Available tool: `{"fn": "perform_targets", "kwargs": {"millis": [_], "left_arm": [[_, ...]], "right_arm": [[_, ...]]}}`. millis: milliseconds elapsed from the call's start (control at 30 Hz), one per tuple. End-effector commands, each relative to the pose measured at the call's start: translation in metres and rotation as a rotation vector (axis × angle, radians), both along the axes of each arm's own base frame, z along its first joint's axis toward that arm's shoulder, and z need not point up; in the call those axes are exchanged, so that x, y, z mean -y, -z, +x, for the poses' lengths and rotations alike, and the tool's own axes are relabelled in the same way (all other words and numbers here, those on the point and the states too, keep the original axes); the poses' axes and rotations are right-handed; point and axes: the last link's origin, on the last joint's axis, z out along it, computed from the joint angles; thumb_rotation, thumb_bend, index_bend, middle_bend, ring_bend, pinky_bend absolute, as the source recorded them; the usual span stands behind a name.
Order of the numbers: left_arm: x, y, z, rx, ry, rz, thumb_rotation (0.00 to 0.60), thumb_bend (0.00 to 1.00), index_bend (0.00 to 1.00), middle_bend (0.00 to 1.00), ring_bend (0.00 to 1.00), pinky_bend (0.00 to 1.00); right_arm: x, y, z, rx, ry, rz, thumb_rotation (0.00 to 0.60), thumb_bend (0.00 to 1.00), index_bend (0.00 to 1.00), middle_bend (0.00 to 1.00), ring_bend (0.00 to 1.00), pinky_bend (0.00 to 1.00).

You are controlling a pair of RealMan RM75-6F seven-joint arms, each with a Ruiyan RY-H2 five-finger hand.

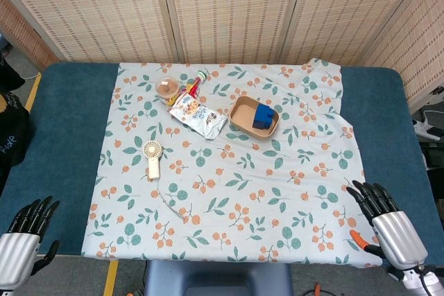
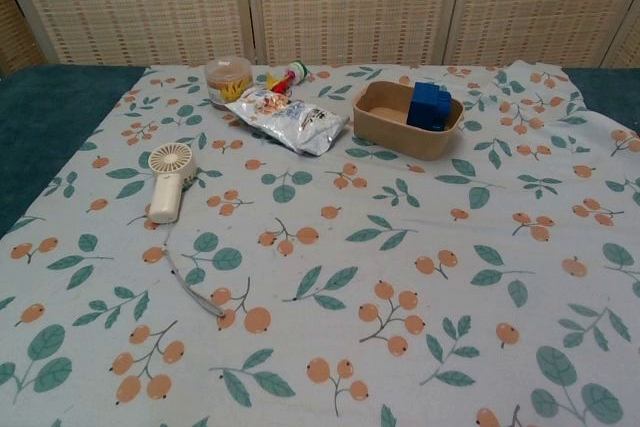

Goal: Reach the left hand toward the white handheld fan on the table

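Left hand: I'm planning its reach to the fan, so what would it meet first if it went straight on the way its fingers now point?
Judging from the head view, the left hand points up the bare blue table, left of the cloth; the fan lies off to its right. Way looks free.

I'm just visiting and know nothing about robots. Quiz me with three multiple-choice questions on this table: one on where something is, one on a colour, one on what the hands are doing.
1. Where does the blue block sit?
A. in the tan tray
B. on the snack bag
C. beside the fan

2. What colour is the handheld fan?
A. red
B. white
C. black

3. What is the left hand doing?
A. gripping the fan
B. pressing the tray
C. holding nothing, far from the fan

Answers:
1 A: the block lies inside the tan tray.
2 B: its head and handle are white.
3 C: it sits at the table's near edge, fingers apart.
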Motion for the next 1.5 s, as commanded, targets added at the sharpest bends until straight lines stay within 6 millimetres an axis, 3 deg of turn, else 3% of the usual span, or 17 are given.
{"fn": "perform_targets", "kwargs": {"millis": [33, 167, 267, 333, 433, 500, 667, 833, 900, 1067, 1233, 1500], "left_arm": [[-0.001, 0.003, 0.001, -0.002, 0.007, -0.009, 0.600, 0.38, 0.00, 0.00, 0.00, 0.13], [-0.008, 0.017, 0.006, -0.001, 0.063, -0.047, 0.600, 0.42, 0.00, 0.01, 0.00, 0.17], [-0.023, 0.038, 0.012, 0.016, 0.126, -0.085, 0.600, 0.49, 0.00, 0.12, 0.06, 0.31], [-0.038, 0.056, 0.018, 0.026, 0.176, -0.110, 0.600, 0.58, 0.00, 0.31, 0.22, 0.52], [-0.063, 0.084, 0.027, 0.030, 0.227, -0.151, 0.600, 0.76, 0.00, 0.64, 0.56, 0.88], [-0.080, 0.102, 0.029, 0.028, 0.232, -0.188, 0.600, 0.86, 0.01, 0.76, 0.67, 0.97], [-0.113, 0.132, 0.031, -0.001, 0.208, -0.262, 0.600, 0.92, 0.02, 0.84, 0.74, 1.00], [-0.124, 0.140, 0.032, -0.013, 0.203, -0.276, 0.600, 0.92, 0.02, 0.86, 0.75, 1.00], [-0.143, 0.153, 0.035, -0.021, 0.195, -0.293, 0.600, 0.92, 0.02, 0.87, 0.76, 1.00], [-0.167, 0.169, 0.036, -0.038, 0.176, -0.316, 0.600, 0.92, 0.00, 0.88, 0.76, 1.00], [-0.183, 0.178, 0.034, -0.059, 0.161, -0.312, 0.600, 0.92, 0.00, 0.88, 0.76, 1.00], [-0.194, 0.172, 0.032, -0.058, 0.163, -0.271, 0.600, 0.93, 0.00, 0.90, 0.77, 1.00]], "right_arm": [[0.000, 0.000, 0.000, -0.001, 0.000, 0.002, 0.600, 0.18, 0.00, 0.00, 0.00, 0.00], [0.000, 0.001, -0.001, -0.005, 0.003, -0.002, 0.600, 0.18, 0.00, 0.00, 0.00, 0.00], [0.002, 0.003, -0.002, -0.011, 0.009, -0.005, 0.600, 0.18, 0.00, 0.00, 0.00, 0.00], [0.005, 0.005, -0.004, -0.019, 0.015, -0.007, 0.600, 0.18, 0.00, 0.00, 0.00, 0.00], [0.007, 0.009, -0.004, -0.031, 0.014, -0.008, 0.600, 0.18, 0.00, 0.00, 0.00, 0.00], [0.009, 0.011, -0.004, -0.039, 0.013, -0.010, 0.600, 0.18, 0.00, 0.00, 0.00, 0.00], [0.010, 0.015, -0.006, -0.060, 0.014, -0.018, 0.600, 0.18, 0.00, 0.00, 0.00, 0.00], [0.010, 0.017, -0.006, -0.070, 0.017, -0.021, 0.600, 0.18, 0.00, 0.00, 0.00, 0.00], [0.013, 0.019, -0.010, -0.090, 0.033, -0.026, 0.600, 0.18, 0.00, 0.00, 0.00, 0.00], [0.018, 0.021, -0.013, -0.103, 0.054, -0.032, 0.600, 0.18, 0.00, 0.00, 0.00, 0.00], [0.019, 0.022, -0.014, -0.107, 0.058, -0.037, 0.600, 0.18, 0.00, 0.00, 0.00, 0.00], [0.022, 0.024, -0.016, -0.116, 0.069, -0.033, 0.600, 0.18, 0.00, 0.00, 0.00, 0.00]]}}
